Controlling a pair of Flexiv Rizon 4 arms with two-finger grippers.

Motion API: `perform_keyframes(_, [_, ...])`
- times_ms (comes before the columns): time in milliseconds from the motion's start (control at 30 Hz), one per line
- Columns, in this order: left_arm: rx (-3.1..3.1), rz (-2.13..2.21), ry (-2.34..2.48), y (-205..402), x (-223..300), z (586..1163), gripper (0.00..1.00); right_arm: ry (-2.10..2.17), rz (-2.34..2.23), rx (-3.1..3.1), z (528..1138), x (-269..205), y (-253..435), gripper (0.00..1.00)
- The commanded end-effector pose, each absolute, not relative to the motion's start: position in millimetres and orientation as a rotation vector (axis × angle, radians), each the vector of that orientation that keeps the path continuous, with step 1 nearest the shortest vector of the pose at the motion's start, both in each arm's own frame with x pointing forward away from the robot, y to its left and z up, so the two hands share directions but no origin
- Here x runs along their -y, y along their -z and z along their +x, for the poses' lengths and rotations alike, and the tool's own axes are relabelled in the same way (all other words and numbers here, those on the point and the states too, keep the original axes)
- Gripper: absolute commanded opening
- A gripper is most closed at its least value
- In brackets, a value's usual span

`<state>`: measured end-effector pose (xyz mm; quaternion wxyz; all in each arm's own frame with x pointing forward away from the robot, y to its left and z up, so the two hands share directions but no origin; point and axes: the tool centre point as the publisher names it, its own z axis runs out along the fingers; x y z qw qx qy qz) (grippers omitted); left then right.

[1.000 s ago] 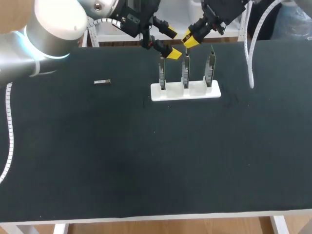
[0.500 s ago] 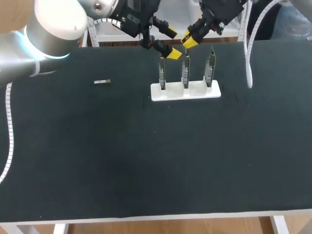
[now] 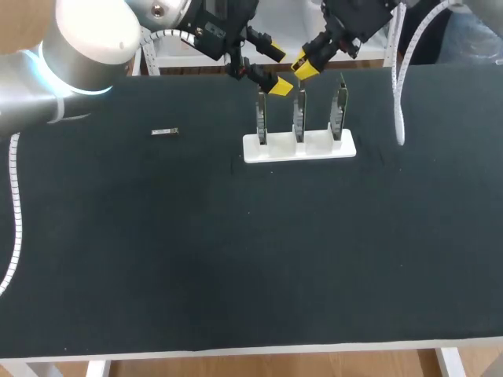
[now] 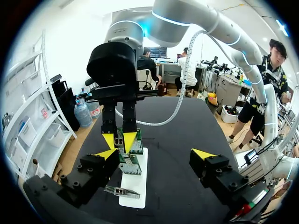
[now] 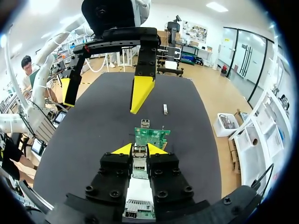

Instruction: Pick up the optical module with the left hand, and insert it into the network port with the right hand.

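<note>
Well, the biggest thing in front of you is the black-topped table, which fills the head view. Your left arm comes in at 10 o'clock, and its pale joint covers that far corner of the surface. Your right arm enters at 1 o'clock and is cut off by the edge. Toward 12 o'clock on the table stands a white holder with three upright circuit boards in a row. Your left gripper hangs just above the leftmost board with its yellow tips spread wide and nothing between them. Your right gripper hangs over the middle board with its tips drawn narrow, leaving a slim gap. In its own wrist view a metal port shows in that gap, and the tips are closed on the top of the board. The optical module lies flat on the table, well apart from both grippers, at about 8 o'clock from the left one and 9 o'clock from the holder. It is too small for you to make out which way it faces. It does not show in the left wrist view.
</note>
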<state>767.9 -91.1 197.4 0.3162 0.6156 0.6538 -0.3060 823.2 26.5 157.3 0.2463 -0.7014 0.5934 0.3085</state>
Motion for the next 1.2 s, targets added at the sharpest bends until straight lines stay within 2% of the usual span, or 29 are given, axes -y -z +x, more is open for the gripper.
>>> perform_keyframes(33, [-1.727, 1.618, 0.801, -197.8, 91.5, 766.6, 1.0, -0.944, -1.989, -1.602, 830.6, -27.4, -157.7, 0.0])
perform_keyframes(1100, [-1.727, 1.618, 0.801, -197.8, 91.5, 766.6, 1.0, -1.013, -1.931, -1.627, 832.2, -26.1, -134.0, 0.0])
perform_keyframes(1133, [-1.727, 1.618, 0.801, -197.8, 91.5, 766.6, 1.0, -1.015, -1.926, -1.623, 832.1, -25.9, -135.6, 0.09])
perform_keyframes(1167, [-1.727, 1.618, 0.801, -197.8, 91.5, 766.6, 1.0, -1.021, -1.922, -1.618, 831.8, -25.7, -136.8, 0.36])
perform_keyframes(1200, [-1.727, 1.618, 0.801, -197.8, 91.5, 766.6, 1.0, -1.021, -1.922, -1.618, 831.8, -25.7, -136.8, 0.47])
